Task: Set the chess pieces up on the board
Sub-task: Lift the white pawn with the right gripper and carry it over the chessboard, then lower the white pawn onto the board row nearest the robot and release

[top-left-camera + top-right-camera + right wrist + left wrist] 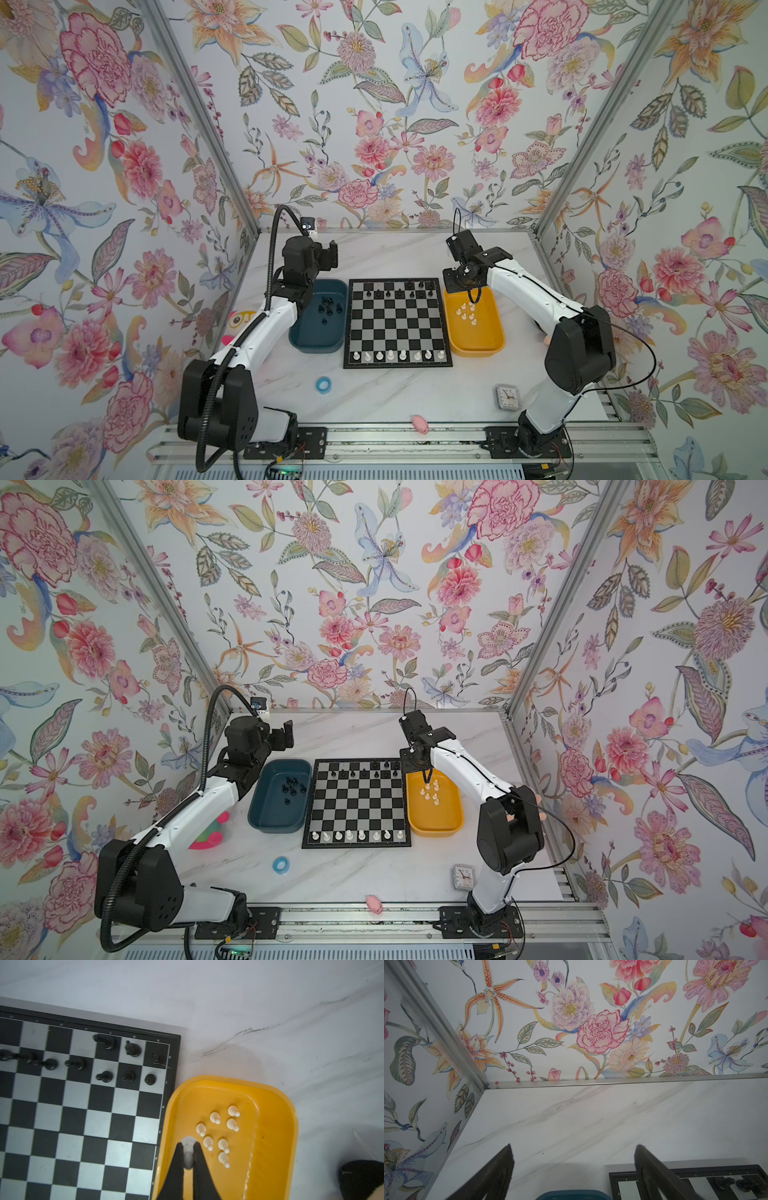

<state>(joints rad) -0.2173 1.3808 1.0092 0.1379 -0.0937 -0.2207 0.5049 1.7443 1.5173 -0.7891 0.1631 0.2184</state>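
The left arm (253, 332) is seen bent at the lower left of both top views, with its forearm sloped up toward the centre. The left gripper (574, 1146) is held nearly level, jaws spread wide with nothing between them. The right arm (519, 282) is stretched in from the lower right. The right gripper (188, 1147) is pointed downward, its fingers (176, 1167) clamped on a white pawn (188, 1160).

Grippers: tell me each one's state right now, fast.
Left gripper: open, holding nothing.
Right gripper: closed on a white piece over the yellow bin.
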